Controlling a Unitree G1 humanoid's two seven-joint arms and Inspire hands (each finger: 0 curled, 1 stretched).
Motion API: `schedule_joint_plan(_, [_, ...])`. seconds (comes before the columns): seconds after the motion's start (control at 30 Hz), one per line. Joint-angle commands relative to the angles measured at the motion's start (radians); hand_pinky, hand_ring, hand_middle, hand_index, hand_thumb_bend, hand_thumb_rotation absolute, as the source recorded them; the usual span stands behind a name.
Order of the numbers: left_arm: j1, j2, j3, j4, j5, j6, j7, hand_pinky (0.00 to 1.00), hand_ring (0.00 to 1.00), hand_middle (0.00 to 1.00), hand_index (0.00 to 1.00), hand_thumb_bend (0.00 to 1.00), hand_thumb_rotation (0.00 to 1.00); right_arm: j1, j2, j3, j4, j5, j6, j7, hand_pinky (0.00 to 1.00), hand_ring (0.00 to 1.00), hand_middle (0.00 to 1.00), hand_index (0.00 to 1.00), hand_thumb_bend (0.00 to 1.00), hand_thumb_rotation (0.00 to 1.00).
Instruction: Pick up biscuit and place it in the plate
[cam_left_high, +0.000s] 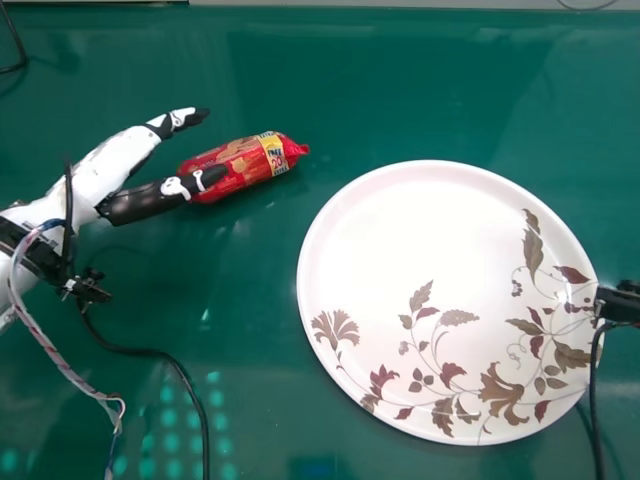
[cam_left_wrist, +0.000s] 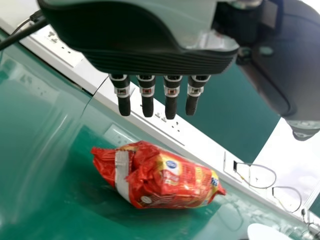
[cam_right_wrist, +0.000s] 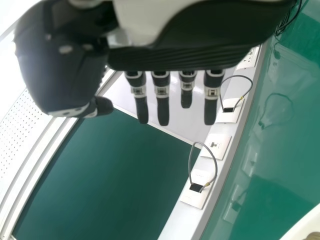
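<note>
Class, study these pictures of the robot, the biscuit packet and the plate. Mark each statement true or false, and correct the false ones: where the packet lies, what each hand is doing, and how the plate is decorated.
1. The red packet lies on the table, left of the plate in the head view. True.
2. The plate is plain, with no pattern. False: it has brown leaves and flowers.
3. The right hand is gripping the packet. False: its fingers are straight and hold nothing.
4. The left hand is nearer the packet than the right hand. True.
</note>
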Motion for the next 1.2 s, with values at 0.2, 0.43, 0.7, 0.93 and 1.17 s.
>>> schedule_joint_plan(0.2, [-0.071, 0.031, -0.078, 0.02, 0.076, 0.038, -0.028, 0.89, 0.97, 0.97, 1.0, 1.0, 0.49, 0.009, -0.003, -0.011, -0.014, -0.003, 0.003, 0.004, 0.79, 0.85, 0.89, 0.91, 0.32, 0.51])
schedule_joint_plan(0.43, [-0.122, 0.04, -0.118, 0.059, 0.103, 0.048, -0.045, 0.88, 0.97, 0.98, 1.0, 1.0, 0.5, 0.011, -0.002, -0.019, -0.023, 0.004, -0.002, 0.004, 0.8, 0.86, 0.88, 0.89, 0.33, 0.51])
schedule_joint_plan(0.7, [-0.176, 0.053, -0.163, 0.1, 0.166, 0.053, -0.054, 0.85, 0.95, 0.97, 0.99, 1.0, 0.53, 0.011, 0.0, -0.03, -0.038, 0.009, 0.013, 0.01, 0.81, 0.86, 0.89, 0.89, 0.31, 0.47])
schedule_joint_plan(0.93, [-0.216, 0.067, -0.198, 0.112, 0.225, 0.097, -0.098, 0.85, 0.95, 0.97, 0.98, 1.0, 0.52, 0.007, 0.0, -0.032, -0.052, 0.011, 0.035, 0.016, 0.83, 0.88, 0.9, 0.91, 0.3, 0.45])
schedule_joint_plan(1.17, [-0.259, 0.088, -0.243, 0.156, 0.273, 0.094, -0.131, 0.84, 0.95, 0.96, 0.96, 1.0, 0.49, 0.009, -0.002, -0.032, -0.06, 0.009, 0.039, 0.02, 0.83, 0.88, 0.91, 0.91, 0.31, 0.47])
